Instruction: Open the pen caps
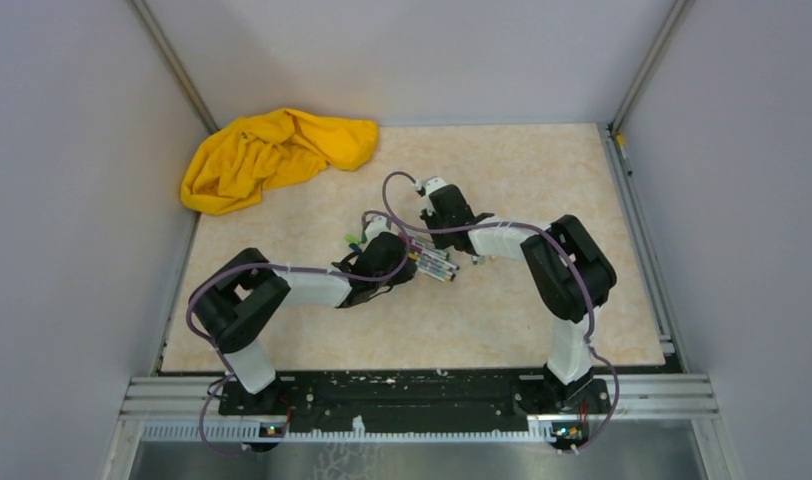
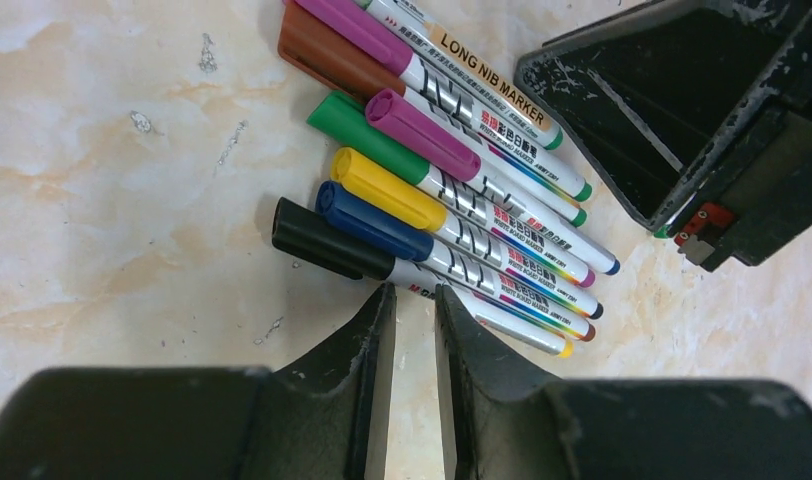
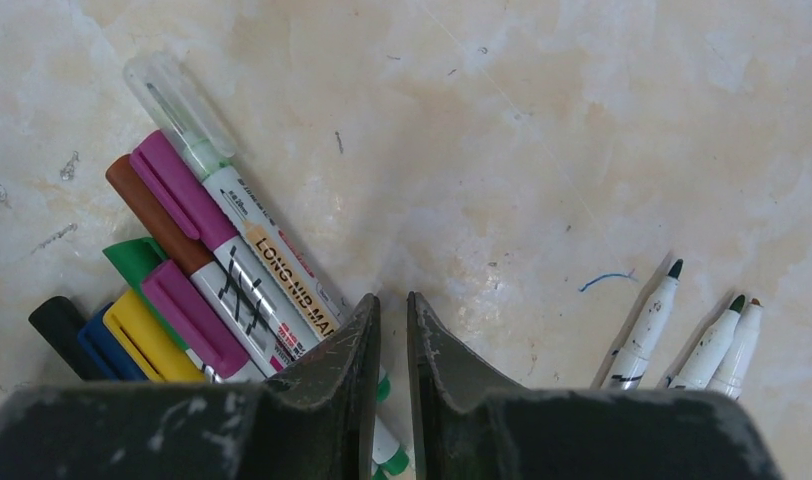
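Observation:
Several capped pens point(image 2: 482, 200) lie side by side on the table, also seen from above point(image 1: 434, 265). Their caps are black point(image 2: 322, 238), blue point(image 2: 372, 220), yellow point(image 2: 382, 187), green point(image 2: 357, 130), purple point(image 2: 422, 125) and brown point(image 2: 332, 55). One more pen wears a clear cap point(image 3: 177, 95). My left gripper point(image 2: 414, 292) is shut to a narrow slit, empty, its tips just short of the black-capped pen. My right gripper point(image 3: 392, 300) is likewise shut and empty, its left finger over the long-nib marker point(image 3: 282, 265). Three uncapped pens point(image 3: 647, 325) lie to its right.
A crumpled yellow cloth point(image 1: 272, 155) lies at the table's far left corner. Grey walls close in the table point(image 1: 542, 180) on three sides. In the left wrist view the black right gripper point(image 2: 682, 120) hangs close over the pens' tail ends.

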You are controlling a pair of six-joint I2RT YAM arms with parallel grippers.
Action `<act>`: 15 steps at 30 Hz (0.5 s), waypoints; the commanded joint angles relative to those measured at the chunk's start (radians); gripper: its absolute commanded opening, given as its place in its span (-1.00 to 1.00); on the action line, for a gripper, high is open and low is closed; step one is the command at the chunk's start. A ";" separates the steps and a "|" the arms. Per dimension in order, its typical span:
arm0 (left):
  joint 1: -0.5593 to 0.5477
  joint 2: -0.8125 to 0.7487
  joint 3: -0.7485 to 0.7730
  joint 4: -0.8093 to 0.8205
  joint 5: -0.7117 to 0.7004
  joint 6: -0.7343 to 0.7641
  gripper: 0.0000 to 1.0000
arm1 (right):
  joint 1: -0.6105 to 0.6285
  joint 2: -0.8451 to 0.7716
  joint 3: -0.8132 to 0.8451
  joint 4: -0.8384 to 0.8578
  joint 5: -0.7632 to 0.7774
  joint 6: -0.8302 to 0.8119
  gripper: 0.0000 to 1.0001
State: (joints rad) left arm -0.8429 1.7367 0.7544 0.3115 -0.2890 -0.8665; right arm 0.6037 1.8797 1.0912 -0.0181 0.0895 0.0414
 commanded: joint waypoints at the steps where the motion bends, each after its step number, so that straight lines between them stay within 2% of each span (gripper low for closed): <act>1: 0.001 0.039 -0.009 -0.117 -0.044 0.032 -0.44 | -0.001 -0.036 -0.035 -0.048 0.020 0.018 -0.69; 15: 0.002 0.012 -0.022 -0.143 -0.067 0.032 -0.44 | 0.001 -0.085 -0.116 -0.014 0.014 0.057 -0.70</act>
State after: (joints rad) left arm -0.8429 1.7351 0.7551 0.3038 -0.3218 -0.8623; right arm 0.6010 1.8244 1.0134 0.0040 0.1055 0.0750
